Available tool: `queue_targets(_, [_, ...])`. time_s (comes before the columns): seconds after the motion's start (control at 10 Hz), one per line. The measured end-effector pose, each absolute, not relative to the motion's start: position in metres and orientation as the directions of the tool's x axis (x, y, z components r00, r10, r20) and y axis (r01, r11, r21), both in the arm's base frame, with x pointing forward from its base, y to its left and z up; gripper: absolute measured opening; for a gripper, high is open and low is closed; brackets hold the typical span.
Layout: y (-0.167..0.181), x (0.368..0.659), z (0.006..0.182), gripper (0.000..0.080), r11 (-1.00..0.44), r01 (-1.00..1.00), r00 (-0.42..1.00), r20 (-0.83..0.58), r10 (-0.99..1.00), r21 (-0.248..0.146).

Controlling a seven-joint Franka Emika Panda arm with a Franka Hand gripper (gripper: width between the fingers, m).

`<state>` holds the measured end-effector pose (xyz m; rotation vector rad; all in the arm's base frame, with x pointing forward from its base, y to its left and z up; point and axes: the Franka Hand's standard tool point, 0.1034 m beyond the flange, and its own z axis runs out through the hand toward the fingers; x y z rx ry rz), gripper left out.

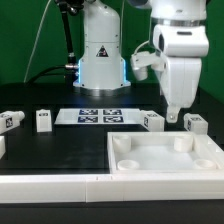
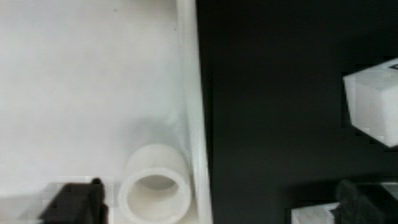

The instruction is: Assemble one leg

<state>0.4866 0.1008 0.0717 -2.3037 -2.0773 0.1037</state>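
Note:
Several legs, small white posts with marker tags, stand on the black table: two at the exterior view's left (image 1: 12, 120) (image 1: 43, 120) and two at its right (image 1: 152, 120) (image 1: 196, 123). My gripper (image 1: 173, 116) hangs between the two right legs, above the far edge of the large flat white square piece (image 1: 165, 158). In the wrist view my gripper (image 2: 217, 205) is open and empty. Its dark fingers (image 2: 71, 203) straddle the piece's edge (image 2: 89, 90) and a round corner socket (image 2: 157, 186). Parts of two legs show beside it on the table.
The marker board (image 1: 98, 115) lies flat at mid-table in front of the robot base (image 1: 100, 60). A long white ledge (image 1: 50, 186) runs along the front, in front of the square piece.

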Motion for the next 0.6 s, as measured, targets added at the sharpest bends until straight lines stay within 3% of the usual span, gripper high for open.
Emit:
queue_targets(0.3, [0.0993, 0.4854, 0.0678, 0.0649, -0.126, 0.989, 0.124, -0.025, 0.992, -0.079])
queue_targets(0.5, [0.1003, 0.4838, 0.0673, 0.0649, -0.330, 0.941, 0.328, -0.031, 0.944, -0.077])
queue_targets(0.6, [0.1006, 0.4769, 0.0666, 0.0649, -0.540, 0.837, 0.541, -0.016, 0.841, -0.084])
